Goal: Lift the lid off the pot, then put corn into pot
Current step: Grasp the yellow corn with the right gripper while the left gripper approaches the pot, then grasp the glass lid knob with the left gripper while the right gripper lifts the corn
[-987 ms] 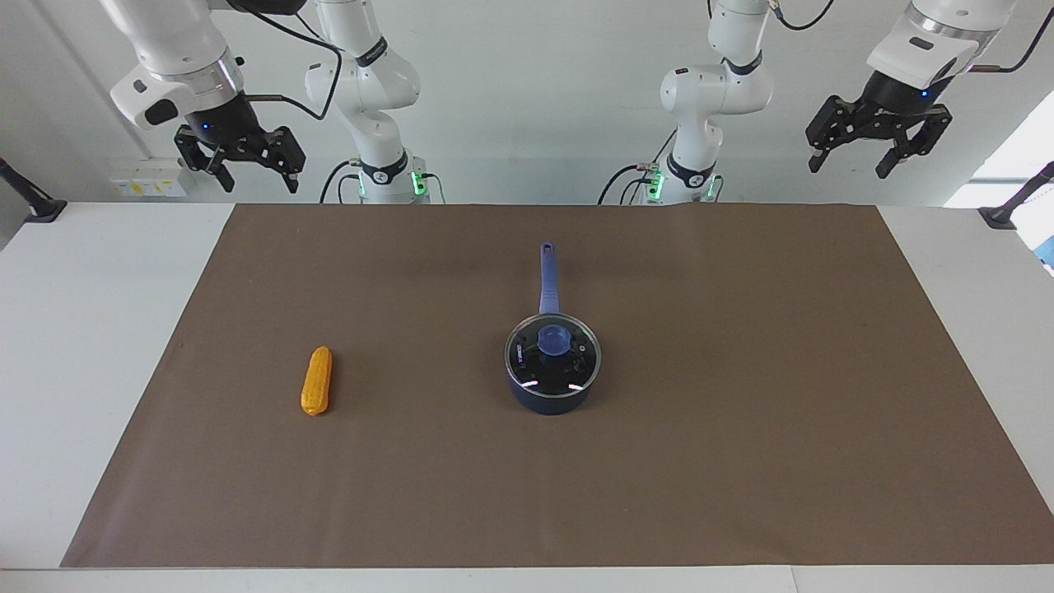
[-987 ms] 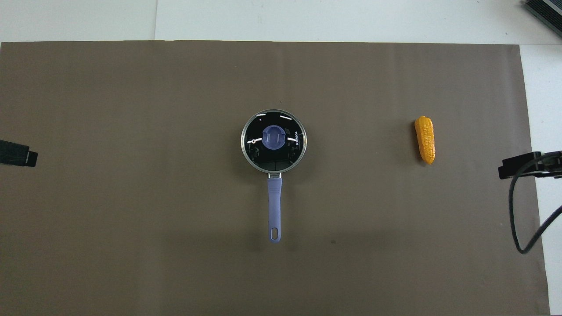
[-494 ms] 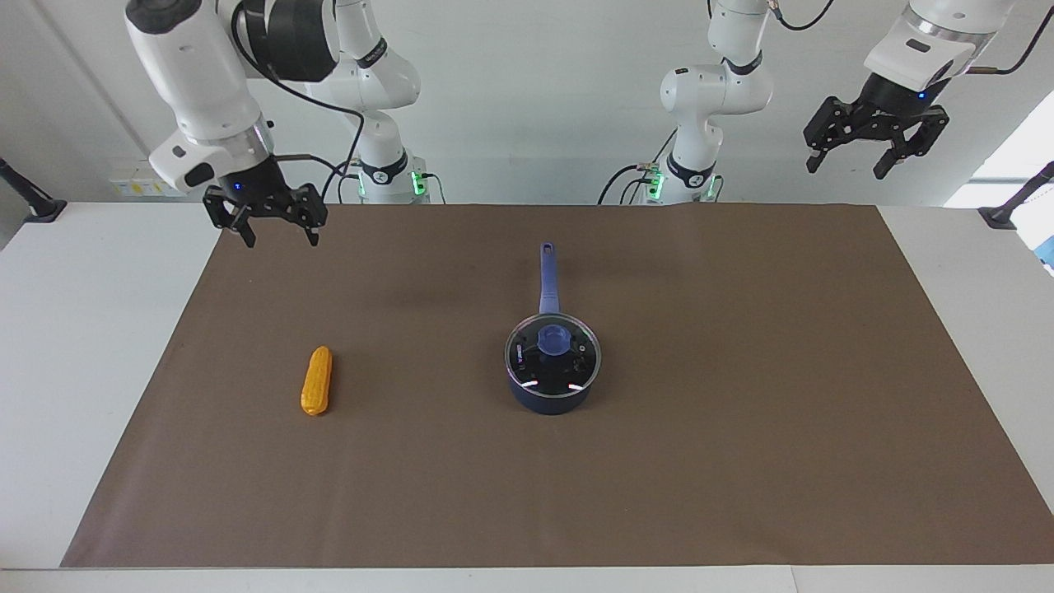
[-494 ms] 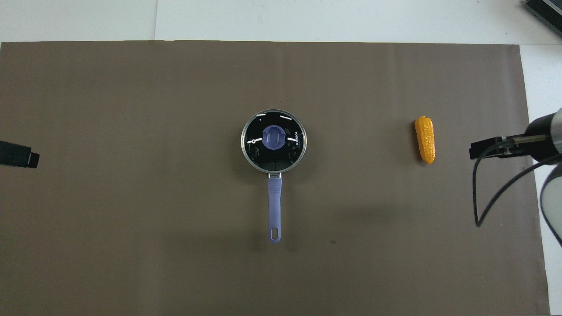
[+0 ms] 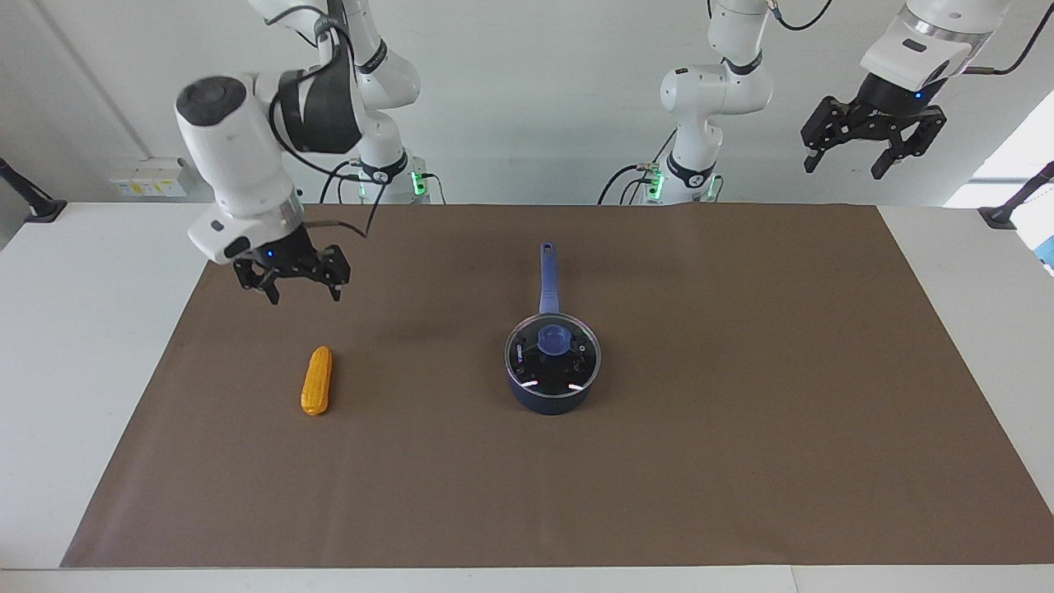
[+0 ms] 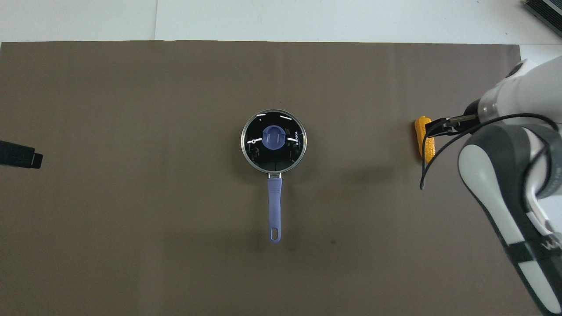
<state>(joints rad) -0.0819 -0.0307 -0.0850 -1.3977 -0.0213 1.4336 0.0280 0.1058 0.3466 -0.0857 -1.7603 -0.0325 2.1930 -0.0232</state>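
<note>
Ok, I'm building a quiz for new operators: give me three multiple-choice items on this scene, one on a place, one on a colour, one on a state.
1. Where is the corn?
A. in the pot
B. on the mat, toward the right arm's end
C. in a gripper

2. What colour is the lid's knob?
A. red
B. blue
C. yellow

3. How is the pot?
A. covered by the lid
B. uncovered
C. tipped over

Answers: 1 B, it lies bare on the mat; 2 B, both views show blue; 3 A, the lid sits on its rim, while the right gripper and left gripper hang open.
</note>
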